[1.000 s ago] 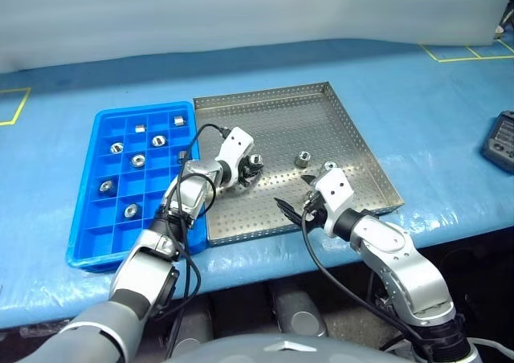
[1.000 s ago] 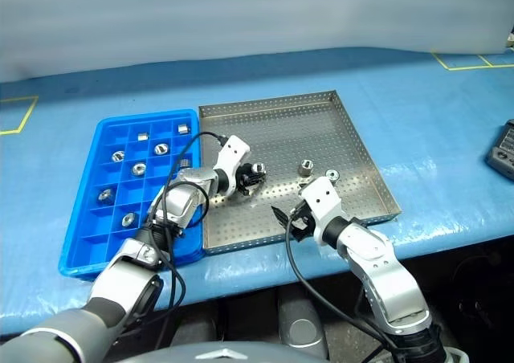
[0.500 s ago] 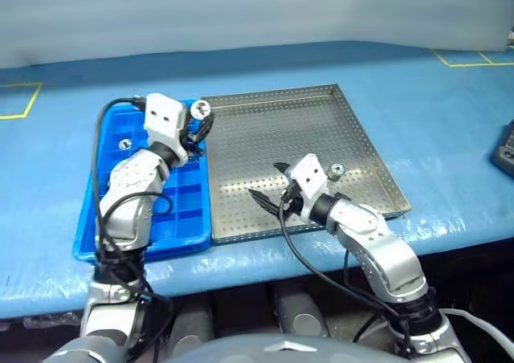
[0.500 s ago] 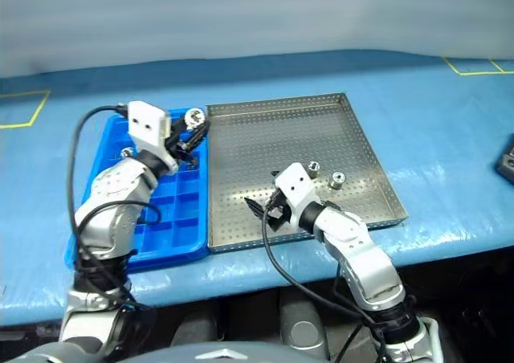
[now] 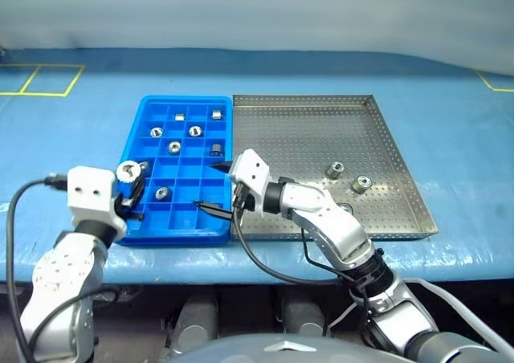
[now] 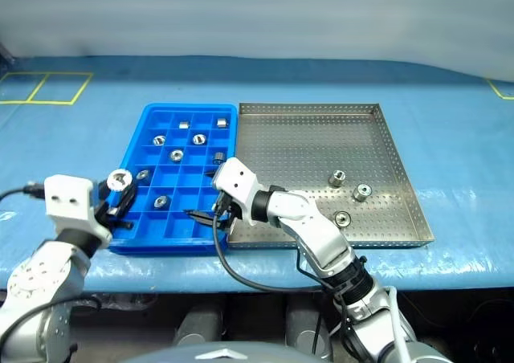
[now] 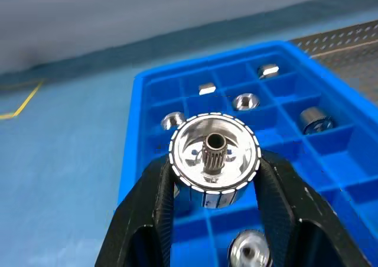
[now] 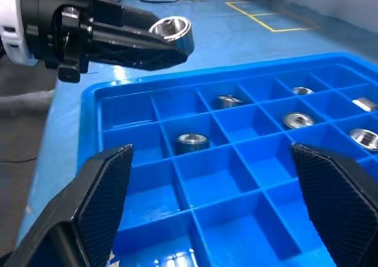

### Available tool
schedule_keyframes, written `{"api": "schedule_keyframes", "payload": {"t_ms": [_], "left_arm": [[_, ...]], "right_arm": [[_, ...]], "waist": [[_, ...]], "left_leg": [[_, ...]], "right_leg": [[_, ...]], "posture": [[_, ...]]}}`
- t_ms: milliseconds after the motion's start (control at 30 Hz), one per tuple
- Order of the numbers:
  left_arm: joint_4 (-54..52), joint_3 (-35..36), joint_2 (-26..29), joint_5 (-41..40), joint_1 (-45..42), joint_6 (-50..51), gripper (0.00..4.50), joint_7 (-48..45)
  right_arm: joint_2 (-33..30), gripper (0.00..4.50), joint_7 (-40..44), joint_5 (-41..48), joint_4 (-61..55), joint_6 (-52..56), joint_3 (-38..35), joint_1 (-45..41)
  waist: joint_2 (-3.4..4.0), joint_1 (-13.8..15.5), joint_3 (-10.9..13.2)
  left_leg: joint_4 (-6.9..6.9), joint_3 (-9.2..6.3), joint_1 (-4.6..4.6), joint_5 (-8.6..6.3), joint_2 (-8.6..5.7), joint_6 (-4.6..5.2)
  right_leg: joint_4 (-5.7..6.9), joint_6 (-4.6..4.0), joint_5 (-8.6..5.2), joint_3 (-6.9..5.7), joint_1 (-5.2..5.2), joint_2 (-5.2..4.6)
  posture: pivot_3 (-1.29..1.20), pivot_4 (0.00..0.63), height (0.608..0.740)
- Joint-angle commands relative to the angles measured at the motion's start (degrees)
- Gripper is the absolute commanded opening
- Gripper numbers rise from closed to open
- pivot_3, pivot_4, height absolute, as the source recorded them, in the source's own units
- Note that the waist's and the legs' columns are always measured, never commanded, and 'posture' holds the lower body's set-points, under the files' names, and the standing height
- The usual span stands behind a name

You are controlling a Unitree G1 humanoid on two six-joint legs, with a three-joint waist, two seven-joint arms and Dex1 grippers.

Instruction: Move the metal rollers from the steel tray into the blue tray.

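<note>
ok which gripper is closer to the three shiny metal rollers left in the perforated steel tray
Right. The right gripper hovers at the blue compartment tray's edge beside the steel tray; the left gripper, holding a roller, is farther from those three rollers.

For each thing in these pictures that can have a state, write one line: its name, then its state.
Left claw: shut on a roller, held above the blue tray.
Right claw: open, holding nothing, over the blue tray's near right corner.
Blue tray: partly filled, several compartments free.
Steel tray: three rollers left.
</note>
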Motion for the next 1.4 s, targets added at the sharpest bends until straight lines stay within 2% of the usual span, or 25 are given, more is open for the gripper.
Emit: {"api": "schedule_keyframes", "payload": {"t_ms": [33,167,333,733,967,1033,1200,1400], "left_arm": [[-3.6,0.5,-2.6,0.5,5.0,-0.9,1.67,2.3],[-1.8,0.3,-5.1,0.2,8.5,-3.2,1.67,3.2],[0.7,0.6,-6.1,-0.9,8.4,-4.2,1.67,3.6],[8.0,-1.6,-3.9,-2.5,4.7,-3.5,1.67,1.6],[8.3,-2.5,-5.4,-3.6,3.0,-2.6,3.95,2.8],[8.4,-2.9,-5.1,-3.8,2.3,-2.7,4.47,2.9],[7.5,-3.8,-4.1,-4.0,-0.3,-4.2,4.47,2.3],[5.5,-8.4,-2.0,-4.1,-3.9,-11.1,4.47,-1.3]], "right_arm": [[0.6,4.50,1.7,0.7,-0.7,-1.7,0.4,-0.3],[0.5,4.50,2.7,0.8,-0.5,-1.6,0.8,0.2],[0.5,4.50,3.2,0.5,-0.4,-1.5,0.9,0.4],[0.3,4.50,0.4,0.3,-3.1,0.1,0.0,3.2],[-0.1,4.50,-2.6,0.4,-5.3,1.5,-1.6,5.3],[-0.5,4.50,-3.1,0.5,-5.9,1.9,-2.3,5.8],[-1.5,4.50,-5.2,0.6,-7.3,2.7,-5.4,6.6],[0.2,4.50,-16.5,-4.0,-5.4,3.7,-12.3,5.8]], "waist": [[-0.03,0.7,0.0],[-0.05,1.5,0.0],[-0.05,2.0,0.0],[0.07,1.9,-0.1],[0.12,1.5,-0.2],[0.13,1.1,-0.2],[0.12,0.5,-0.2],[0.07,0.1,-0.2]], "left_leg": [[0.00,-0.01,0.01,0.00,0.01,-0.01],[0.03,-0.06,0.00,-0.02,0.02,-0.04],[0.00,-0.07,-0.08,-0.05,0.05,-0.09],[-0.04,-0.03,-0.19,-0.05,0.05,-0.09],[-0.02,-0.02,-0.18,-0.05,0.06,-0.10],[-0.02,-0.02,-0.18,-0.05,0.06,-0.09],[-0.02,-0.01,-0.19,-0.05,0.06,-0.09],[-0.04,0.02,-0.28,-0.05,0.06,-0.09]], "right_leg": [[0.01,-0.02,-0.01,-0.02,0.01,0.00],[0.00,-0.07,-0.05,-0.11,0.00,-0.03],[-0.01,-0.15,-0.09,-0.20,-0.09,-0.04],[0.01,-0.17,-0.10,-0.19,-0.24,-0.04],[0.01,-0.17,-0.10,-0.18,-0.24,-0.04],[0.02,-0.17,-0.10,-0.19,-0.24,-0.04],[0.01,-0.17,-0.10,-0.18,-0.23,-0.04],[0.01,-0.17,-0.10,-0.16,-0.34,-0.03]], "posture": [[0.19,0.150,0.740],[0.20,0.150,0.740],[0.20,0.150,0.740],[0.11,0.150,0.740],[0.07,0.150,0.740],[0.06,0.150,0.740],[0.04,0.150,0.740],[0.01,0.150,0.740]]}}
